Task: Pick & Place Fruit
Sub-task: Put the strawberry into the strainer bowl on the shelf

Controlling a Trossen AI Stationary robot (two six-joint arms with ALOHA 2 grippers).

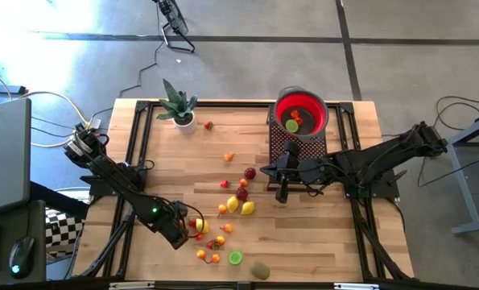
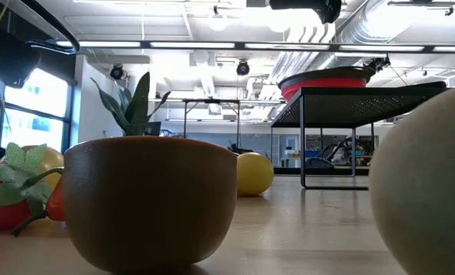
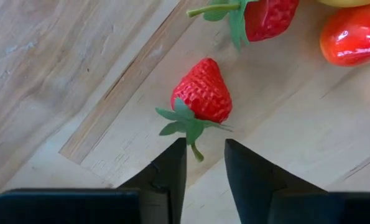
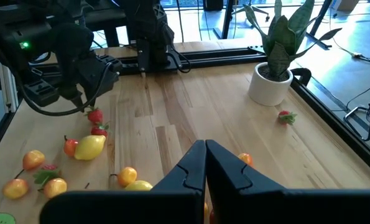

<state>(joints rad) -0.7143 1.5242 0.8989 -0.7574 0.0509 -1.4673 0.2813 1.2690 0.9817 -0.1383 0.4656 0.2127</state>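
Observation:
A red strawberry [image 3: 202, 93] with green leaves lies on its side on the wooden table, among other small fruit near the front left. My left gripper [image 3: 206, 144] points down over its stem end. The fingers are open a little and stand on either side of the stem [image 3: 197, 151], with a gap on both sides. The right wrist view shows this gripper [image 4: 88, 102] just above the strawberry [image 4: 96, 116]. My right gripper [image 4: 205, 155] is shut and empty, held above the table's middle right [image 1: 283, 192].
A red bowl [image 1: 281, 105] with a few fruits in it sits on a black mesh stand [image 1: 297, 149] at the far right. A potted plant [image 1: 179, 105] stands far left. Lemons [image 1: 241, 206], small red and orange fruits, a lime slice [image 1: 236, 258] and a kiwi [image 1: 260, 270] are scattered across the middle and front.

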